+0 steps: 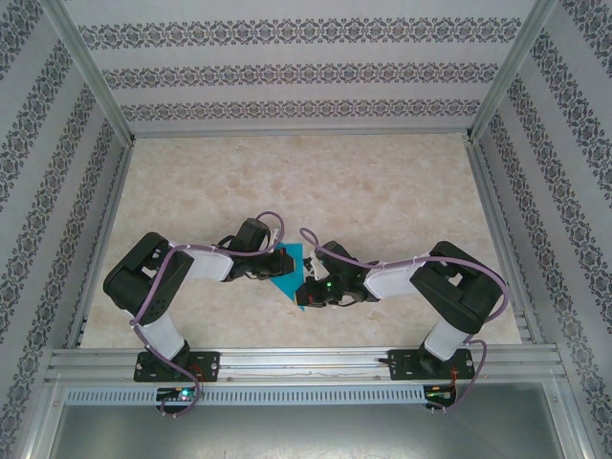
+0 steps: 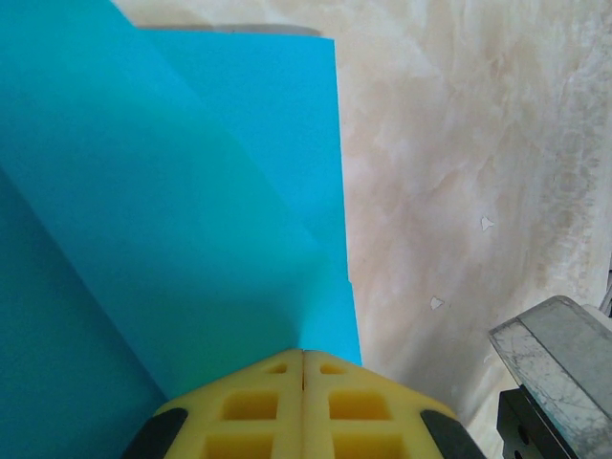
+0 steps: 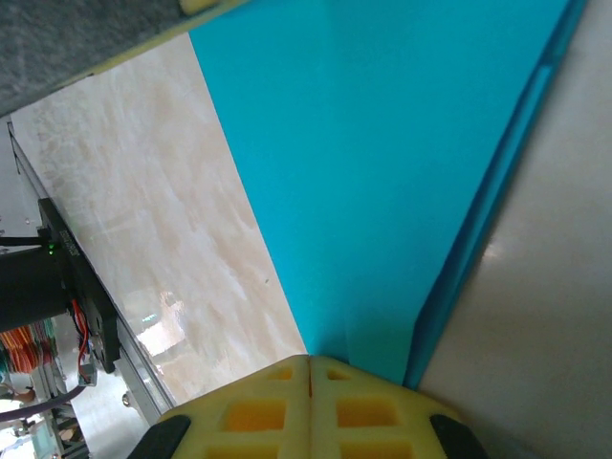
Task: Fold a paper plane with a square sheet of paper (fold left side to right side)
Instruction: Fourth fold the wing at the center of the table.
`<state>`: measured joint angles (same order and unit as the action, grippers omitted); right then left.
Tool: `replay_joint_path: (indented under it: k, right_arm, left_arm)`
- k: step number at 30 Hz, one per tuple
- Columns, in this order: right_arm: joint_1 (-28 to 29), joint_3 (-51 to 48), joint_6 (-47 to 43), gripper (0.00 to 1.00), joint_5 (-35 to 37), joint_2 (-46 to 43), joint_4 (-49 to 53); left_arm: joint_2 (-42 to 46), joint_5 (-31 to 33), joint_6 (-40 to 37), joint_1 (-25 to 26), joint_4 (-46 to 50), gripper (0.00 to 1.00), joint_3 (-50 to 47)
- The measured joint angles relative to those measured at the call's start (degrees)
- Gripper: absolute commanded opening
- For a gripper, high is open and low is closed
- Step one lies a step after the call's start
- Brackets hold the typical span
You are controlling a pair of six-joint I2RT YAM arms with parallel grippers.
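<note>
The left hand (image 2: pixel 304 356) and right hand (image 3: pixel 309 361) are both closed, tips on the thin turquoise-blue folded paper sheet (image 1: pixel 290 273), so it is better to press its crease slowly against the beige tabletop (image 1: pixel 382 191).

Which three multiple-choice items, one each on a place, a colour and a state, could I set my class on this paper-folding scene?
1. Where does the paper lie?
A. In a far corner.
B. Between the left gripper and the right gripper.
C. At the near edge.

2. What colour is the paper?
A. Turquoise-blue.
B. Red.
C. White.

3. How do the left gripper's jaws stand?
A. Wide open.
B. Closed round a cup.
C. Shut.

Key: 1 B, the top view shows it between them. 2 A, every view shows that colour. 3 C, its yellow fingers meet with no gap.
</note>
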<state>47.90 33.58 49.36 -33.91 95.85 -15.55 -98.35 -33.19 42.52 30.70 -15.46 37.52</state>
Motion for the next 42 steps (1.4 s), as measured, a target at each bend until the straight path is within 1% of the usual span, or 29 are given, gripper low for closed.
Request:
replay_joint_path:
  k: [13,24,30,36,42]
  right_arm:
    - [0.79,-1.84,0.20,0.00,0.87,-0.90,-2.08]
    - [1.16,-4.61,0.37,0.00,1.03,-4.28,-0.39]
    - [1.11,-6.69,0.46,0.00,1.03,-10.84,2.89]
    - [-2.99,-8.72,0.48,0.00,1.31,-20.06,3.37]
    - [-5.86,-11.19,1.11,0.00,4.74,-27.91,4.87]
  left_arm:
    - [0.00,0.00,0.00,0.00,0.00,0.02,0.00]
    - [0.00,0.00,0.00,0.02,0.02,0.02,0.00]
    - [0.00,0.00,0.00,0.04,0.02,0.02,0.00]
    - [0.00,0.02,0.02,0.04,0.00,0.02,0.00]
    - [0.00,0.02,0.02,0.07,0.00,0.02,0.00]
